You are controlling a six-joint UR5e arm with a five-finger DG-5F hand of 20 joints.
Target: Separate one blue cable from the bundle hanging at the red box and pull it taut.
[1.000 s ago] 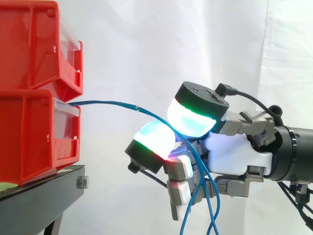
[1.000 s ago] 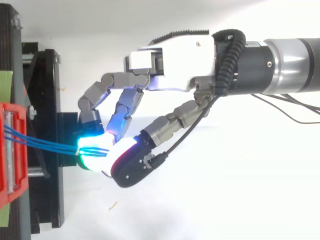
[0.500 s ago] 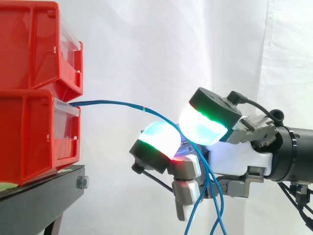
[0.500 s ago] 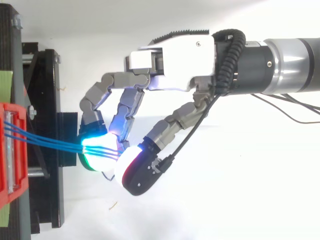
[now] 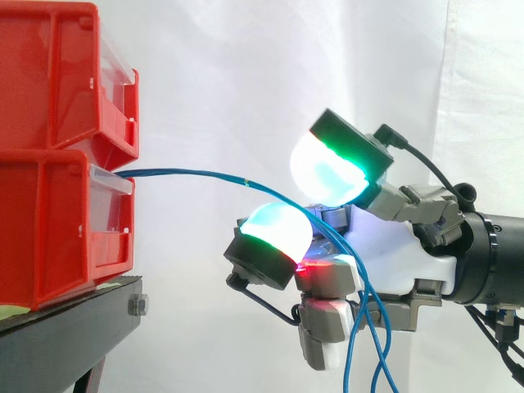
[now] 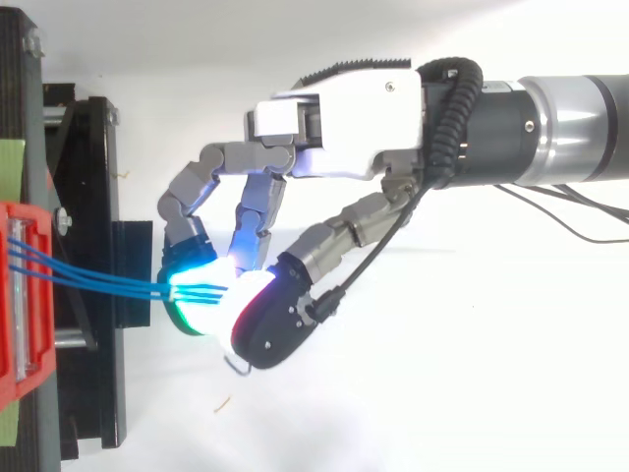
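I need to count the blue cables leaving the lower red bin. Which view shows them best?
The top view: the blue cables spread as three separate strands between the red bin and the hand. In the side view they overlap into one arc, then hang past the hand.

The side view is taken level and close, looking across the work toward the white curtain (image 5: 246,65). The red bins (image 5: 57,155) are cut by the left edge and the hand (image 5: 401,262) by the right. The top view is taken from overhead, looking down, equally near. The bins' fronts, the blue cables (image 5: 205,176) and the hand are shared by both views.
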